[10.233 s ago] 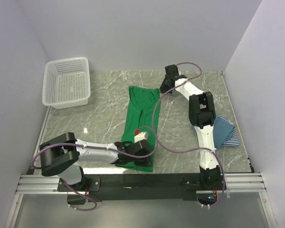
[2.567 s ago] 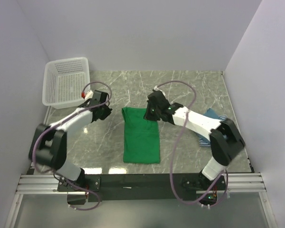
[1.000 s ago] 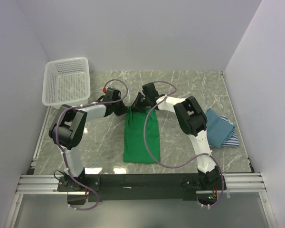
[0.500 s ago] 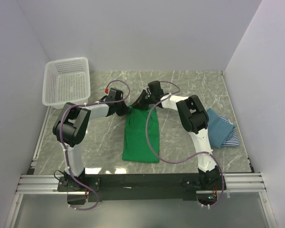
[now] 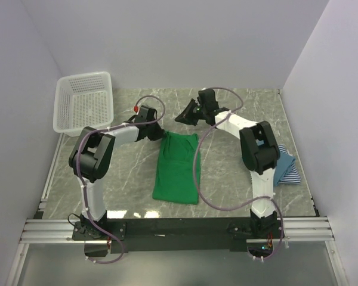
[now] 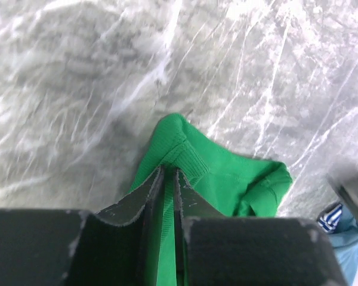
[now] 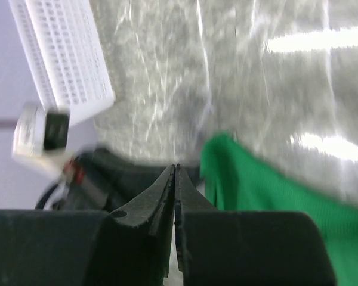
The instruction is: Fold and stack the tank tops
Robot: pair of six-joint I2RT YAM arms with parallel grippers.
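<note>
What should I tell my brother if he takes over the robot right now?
Left gripper: jaws a slit apart at the green top's far corner; grip unclear.
Right gripper: shut, empty, just past the green top's far edge.
Teal-blue top lies on the striped top at the right.
Done: green top folded into a long strip, in the middle.
To do: probably fold it shorter, then stack it on the other two.
</note>
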